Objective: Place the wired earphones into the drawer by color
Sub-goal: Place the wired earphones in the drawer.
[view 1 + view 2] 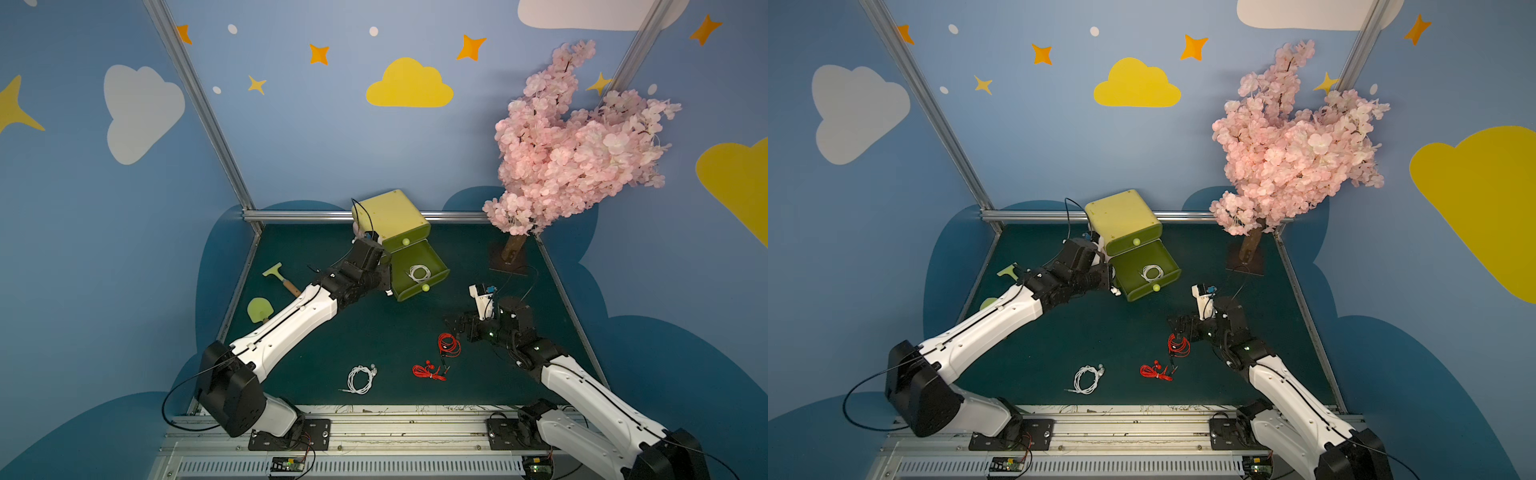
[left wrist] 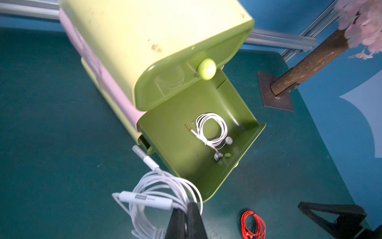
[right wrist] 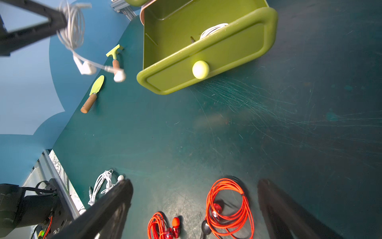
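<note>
Dark green bench (image 1: 386, 336) under blue walls painted with clouds. At mid-frame in a top view the drawer (image 1: 434, 257) stands pulled out, a stowed coil (image 1: 419, 273) of white cable lying inside. The left tool (image 2: 187, 207) is clamped on a held coil (image 2: 165, 186), also white, which hangs beside the drawer's front corner, its earbuds dangling free. The right tool (image 3: 195, 182) is spread wide with nothing in it; a red coil (image 3: 229, 207) lies between its fingers in the wrist view, a second red coil (image 3: 157, 225) is just beside that, and a loose white coil (image 1: 360, 379) rests at lower centre in a top view.

These coils look very light, limp and thin, with nothing stiff to push against; a pinch on one strand would likely slip or unwind the loops. The better hold is probably across the bunched strands where they lie thickest, not on a bud or plug; a trailing end could snag the drawer's rim.
</note>
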